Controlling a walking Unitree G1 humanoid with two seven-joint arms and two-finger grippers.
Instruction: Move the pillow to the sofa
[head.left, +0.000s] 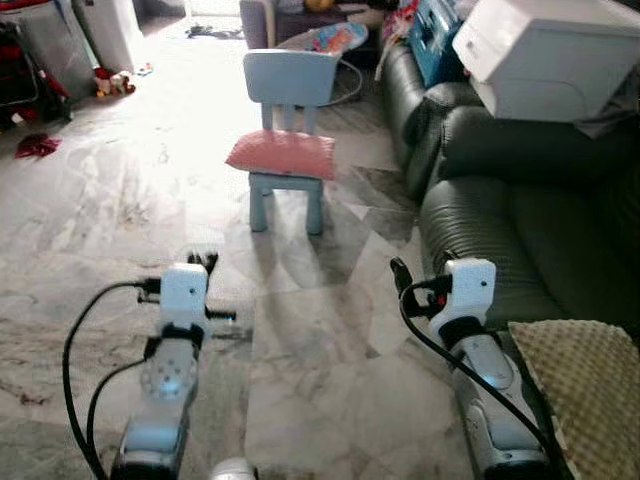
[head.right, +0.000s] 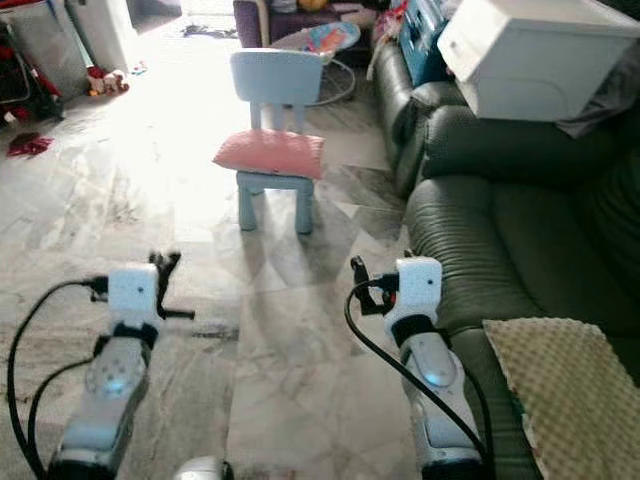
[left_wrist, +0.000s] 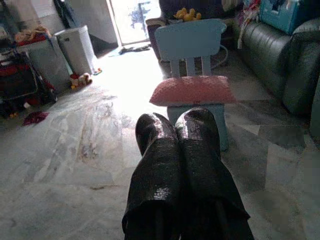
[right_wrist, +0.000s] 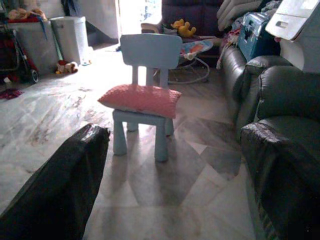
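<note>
Pale marble floor (head.left: 300, 370) glares with daylight from a far doorway (left_wrist: 135, 17). A small light-blue chair (head.left: 288, 85) stands mid-floor. A white box (head.left: 545, 55) rests on dark green cushions, and a red cloth (head.left: 36, 146) lies far left.

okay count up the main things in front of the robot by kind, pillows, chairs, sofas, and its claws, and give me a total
Pillows: 1, pink pillow
Chairs: 1, blue chair
Sofas: 1, dark green sofa
Claws: 2, left claw, right claw
Total: 5

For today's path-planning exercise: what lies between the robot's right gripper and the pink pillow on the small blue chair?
Bare marble floor. The right wrist view shows it between the open right gripper and the pink pillow on the blue chair.
</note>
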